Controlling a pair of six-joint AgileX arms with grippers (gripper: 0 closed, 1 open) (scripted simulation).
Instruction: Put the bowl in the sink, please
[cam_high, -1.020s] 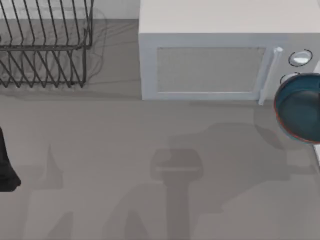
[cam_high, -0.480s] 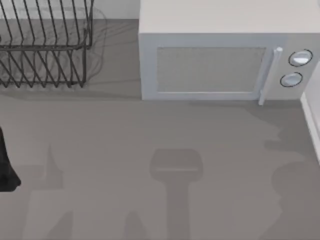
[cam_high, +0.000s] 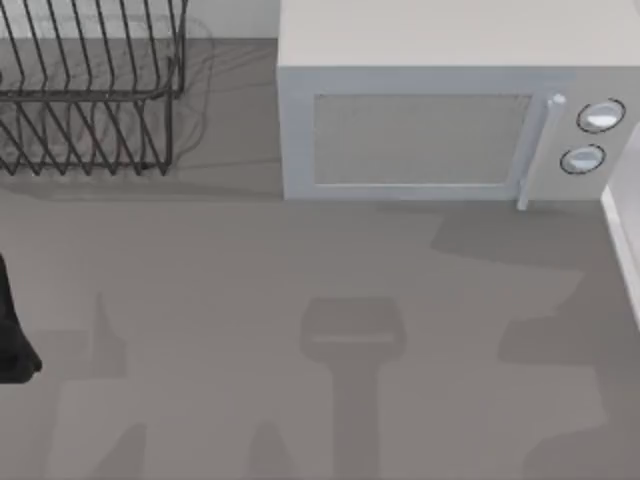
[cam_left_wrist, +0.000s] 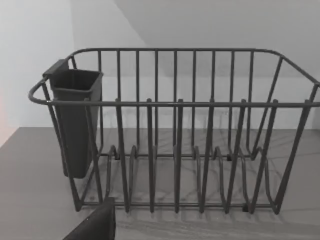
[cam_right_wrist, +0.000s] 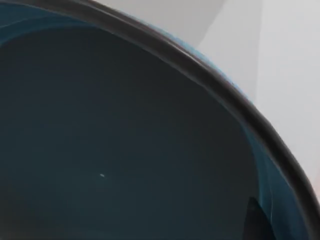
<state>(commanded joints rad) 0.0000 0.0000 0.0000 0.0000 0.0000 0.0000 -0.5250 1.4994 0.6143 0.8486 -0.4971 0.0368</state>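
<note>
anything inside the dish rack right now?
The dish rack has bare wire slots with no dishes in them. A dark cutlery cup hangs on one end; its inside is hidden by its walls. The bowl is close up in the right wrist view.

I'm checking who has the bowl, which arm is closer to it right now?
Right. The bowl sits right up against the right wrist camera. The left arm is parked at the table's left edge, facing the dish rack.

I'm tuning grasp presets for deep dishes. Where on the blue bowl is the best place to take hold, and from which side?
Probably the rim: the bowl is deep, with a thin raised edge a gripper can pinch, one finger inside and one outside, coming down from above its open mouth. The right wrist view sees it close up.
</note>
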